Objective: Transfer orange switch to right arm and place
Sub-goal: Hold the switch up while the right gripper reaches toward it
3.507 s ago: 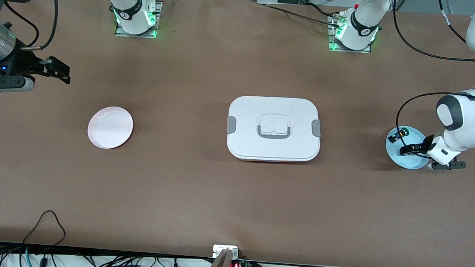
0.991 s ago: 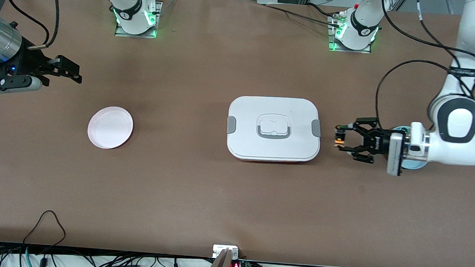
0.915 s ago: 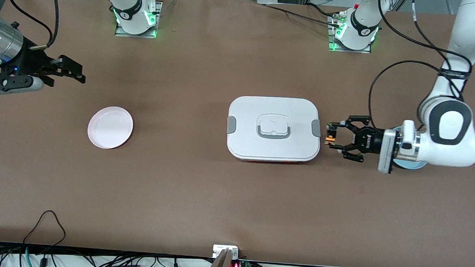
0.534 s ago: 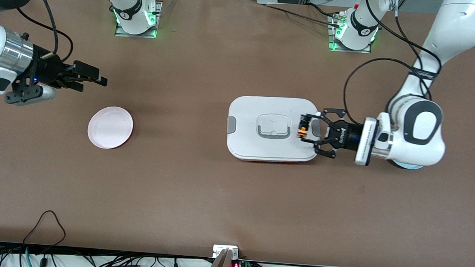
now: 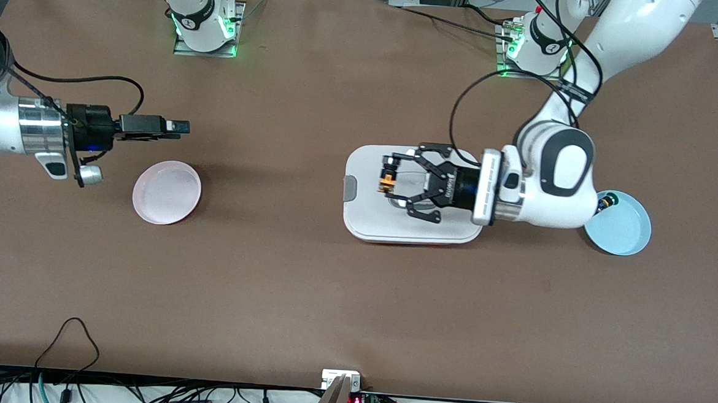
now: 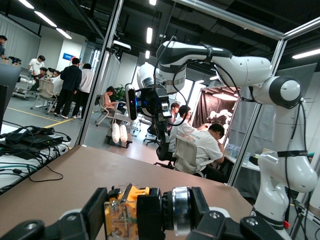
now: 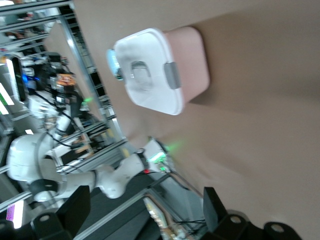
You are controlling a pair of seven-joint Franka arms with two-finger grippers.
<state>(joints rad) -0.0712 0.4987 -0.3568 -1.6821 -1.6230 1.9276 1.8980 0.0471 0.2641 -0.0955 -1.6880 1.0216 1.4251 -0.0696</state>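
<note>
L hand (image 5: pixel 390 183) grips orange switch (image 5: pixel 386 181) between fingertips, up over white lidded box (image 5: pixel 364 220) mid-bench. R hand (image 5: pixel 175 127) empty, fingers parted, over bench near pink plate (image 5: pixel 167 192)

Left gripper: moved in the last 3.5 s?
Yes. The left gripper went from the blue plate to over the white box, shut on the orange switch.

White left arm (image 5: pixel 557 169) with black joint panels, looping black cable, black multi-link gripper (image 5: pixel 397 180); right arm (image 5: pixel 6 128) has silver wrist cylinder.
</note>
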